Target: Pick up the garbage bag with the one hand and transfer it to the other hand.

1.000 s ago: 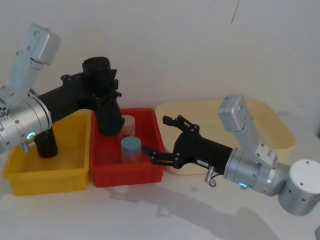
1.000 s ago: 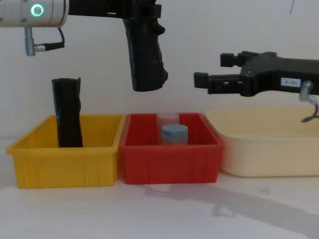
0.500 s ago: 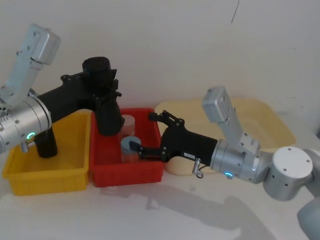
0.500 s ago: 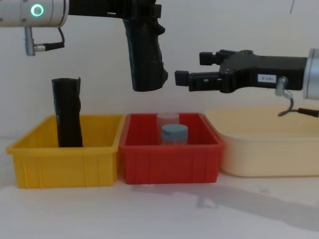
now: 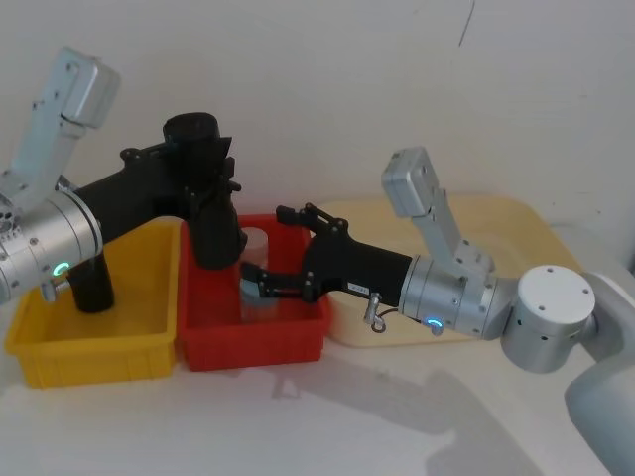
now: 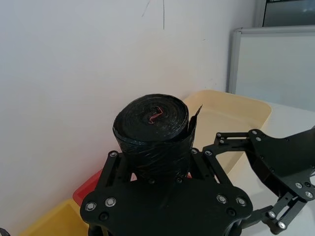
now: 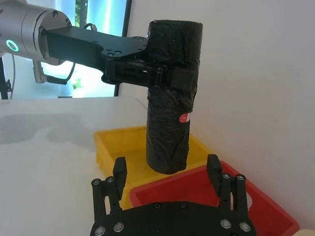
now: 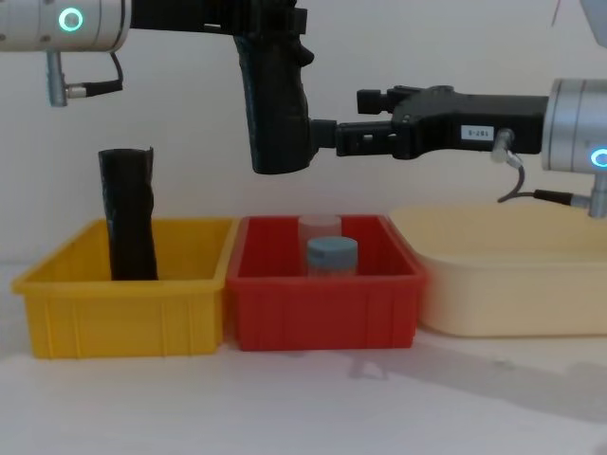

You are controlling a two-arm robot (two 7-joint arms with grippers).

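The garbage bag (image 5: 210,213), a thick black roll, hangs upright above the red bin (image 5: 298,342). My left gripper (image 5: 220,177) is shut on its upper part, as the left wrist view shows from above (image 6: 155,157), with the roll's end (image 6: 153,118) between the fingers. My right gripper (image 5: 266,241), with a white label, is open and level with the roll's lower half. In the chest view its fingertips (image 8: 343,116) reach the roll's (image 8: 275,104) right side. In the right wrist view the roll (image 7: 172,98) hangs just beyond the open fingers (image 7: 119,169).
The yellow bin (image 8: 123,313) on the left holds a slimmer crinkled black roll (image 8: 128,218). Inside the red bin (image 8: 322,313) stand a blue-lidded jar (image 8: 332,254) and a clear jar behind it. A cream tray (image 8: 512,284) lies to the right, under my right arm.
My right arm has swept left with its gripper open, from over the cream tray to the roll's side. The left arm and the roll have stayed still.
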